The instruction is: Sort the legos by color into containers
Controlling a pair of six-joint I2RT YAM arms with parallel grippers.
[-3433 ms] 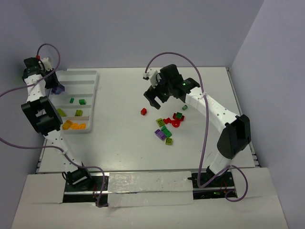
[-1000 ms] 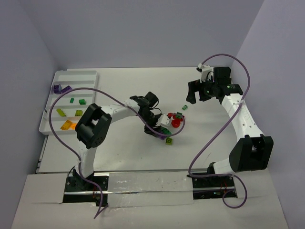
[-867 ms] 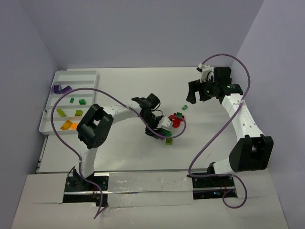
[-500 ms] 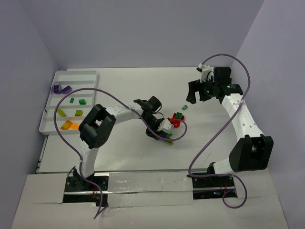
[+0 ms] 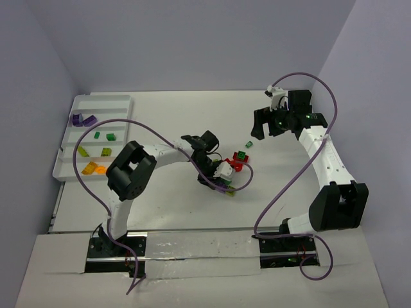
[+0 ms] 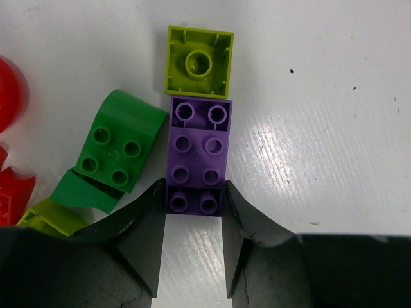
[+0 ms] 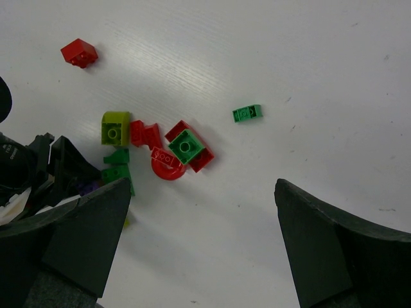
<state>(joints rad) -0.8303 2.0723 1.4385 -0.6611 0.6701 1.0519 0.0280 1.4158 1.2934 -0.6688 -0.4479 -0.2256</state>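
Note:
A purple lego (image 6: 196, 157) lies flat on the white table, and the tips of my left gripper (image 6: 194, 192) press against both sides of its near end. A lime lego (image 6: 199, 61) touches its far end, and a dark green lego (image 6: 119, 151) lies just to its left. In the top view the left gripper (image 5: 218, 181) is down at the pile of legos (image 5: 234, 160) in the middle of the table. My right gripper (image 5: 262, 125) hangs wide open above the table with nothing in it, looking down on red and green legos (image 7: 186, 146).
The white tray of containers (image 5: 96, 102) stands at the far left, with purple (image 5: 82, 119), green (image 5: 103, 136), lime (image 5: 83, 151) and orange (image 5: 93, 169) bricks in separate rows. A lone red brick (image 7: 79, 52) and a small green one (image 7: 247, 113) lie apart from the pile.
The left arm swung from the tray to the pile, and its jaws have narrowed onto the purple lego over the last second. The right arm withdrew to the back right and has held still.

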